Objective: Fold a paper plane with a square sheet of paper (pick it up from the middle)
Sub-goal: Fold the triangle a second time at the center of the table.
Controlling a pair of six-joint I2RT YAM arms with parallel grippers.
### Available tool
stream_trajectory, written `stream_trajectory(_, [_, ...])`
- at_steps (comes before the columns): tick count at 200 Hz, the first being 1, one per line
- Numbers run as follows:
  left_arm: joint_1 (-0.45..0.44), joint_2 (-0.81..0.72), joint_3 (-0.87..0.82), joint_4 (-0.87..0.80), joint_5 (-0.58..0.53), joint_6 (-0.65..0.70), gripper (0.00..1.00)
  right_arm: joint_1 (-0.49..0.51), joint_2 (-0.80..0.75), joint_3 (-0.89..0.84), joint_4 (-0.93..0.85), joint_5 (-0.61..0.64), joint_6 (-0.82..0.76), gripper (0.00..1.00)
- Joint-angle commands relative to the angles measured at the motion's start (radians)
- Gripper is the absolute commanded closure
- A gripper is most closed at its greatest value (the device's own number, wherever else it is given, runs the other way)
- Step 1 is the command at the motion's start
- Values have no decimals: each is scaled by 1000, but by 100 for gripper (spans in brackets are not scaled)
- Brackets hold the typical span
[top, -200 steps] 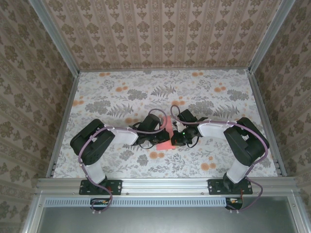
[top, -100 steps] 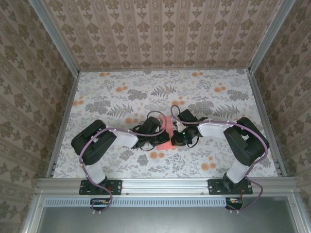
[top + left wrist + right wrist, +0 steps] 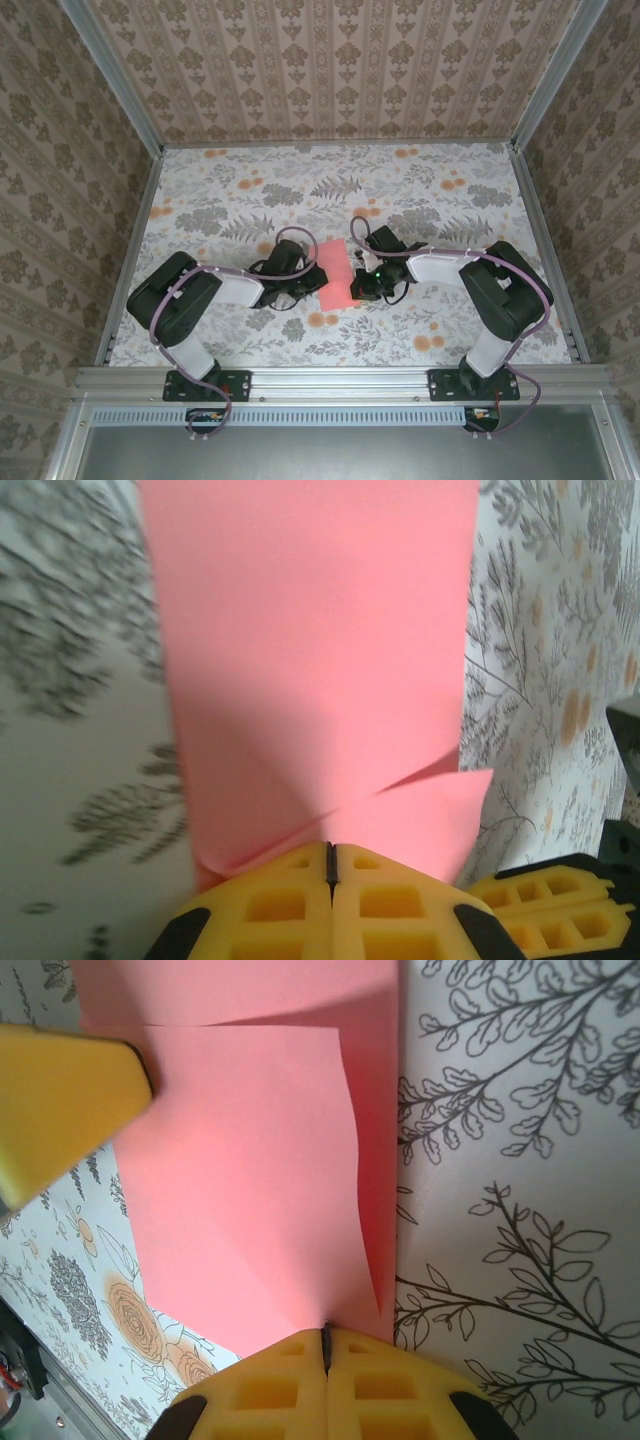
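**OVERHEAD:** On your floral table [image 3: 420, 190], the left arm [image 3: 215, 288] has drawn back toward the table's left side within the last second. The right arm [image 3: 450, 265] keeps its reach to the table's middle. The sheet of paper [image 3: 338, 272], half hidden a moment ago, now shows at the table's middle as a slanted pink oblong. By the look of it, you have one fold in.

**WRIST:** Up close, your left gripper [image 3: 330, 860], just left of the table's middle, has its yellow fingers pressed together on the sheet's near edge. The right gripper [image 3: 326, 1345], just right of the middle, pinches the opposite edge the same way. The top layer stops short of the lower one along one side.

**OVERHEAD:** Call it early going: no nose, no wings yet. You probably want those layers squared before the next fold.
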Motion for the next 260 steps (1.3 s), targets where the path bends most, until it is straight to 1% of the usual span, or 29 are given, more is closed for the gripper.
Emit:
stream_trajectory(1, [68, -15, -28, -112, -64, 44, 100, 1, 58, -53, -93, 87, -17, 98])
stream_trajectory(24, [115, -53, -16, -148, -50, 77, 100, 2, 50, -46, -97, 84, -15, 98])
stream_trajectory(43, [121, -94, 9, -180, -38, 112, 100, 2, 45, -38, -98, 81, -14, 98])
stream_trajectory(67, [96, -137, 22, -160, -2, 127, 100, 2, 35, -32, -98, 78, -12, 98])
stream_trajectory(86, [54, -154, 25, -125, 2, 130, 100, 2, 29, -33, -98, 77, -10, 98])
stream_trajectory(119, [-5, -89, 65, -83, 32, 128, 100, 2, 22, -33, -88, 64, -9, 98])
stream_trajectory(165, [-23, 10, 91, -92, 29, 107, 100, 2, -12, -8, -69, 26, -17, 98])
stream_trajectory(217, [-27, 22, 60, -154, -29, 118, 100, 19, -35, 68, -34, -70, -65, 97])
stream_trajectory(260, [-28, 20, 56, -198, -54, 135, 100, 40, 32, 130, -27, -57, -70, 97])
